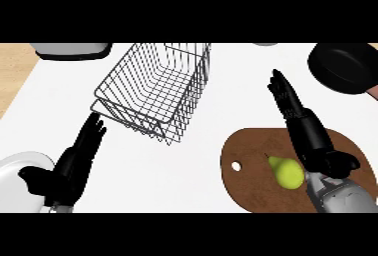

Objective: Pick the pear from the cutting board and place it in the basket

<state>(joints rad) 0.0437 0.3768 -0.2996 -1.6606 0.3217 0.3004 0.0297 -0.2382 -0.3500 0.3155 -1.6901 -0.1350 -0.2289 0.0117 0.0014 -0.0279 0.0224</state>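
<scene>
Looking down, I saw the pear (288,172) on the cutting board (247,187) beside the outstretched right robot hand (301,119). The left robot hand (74,160) lay released.

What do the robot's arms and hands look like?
The left hand and right hand are both black, with long thin fingers and a stubby thumb. The right forearm is grey, rounded and a bit shiny. Only a sliver of the left forearm shows, grey too.
</scene>
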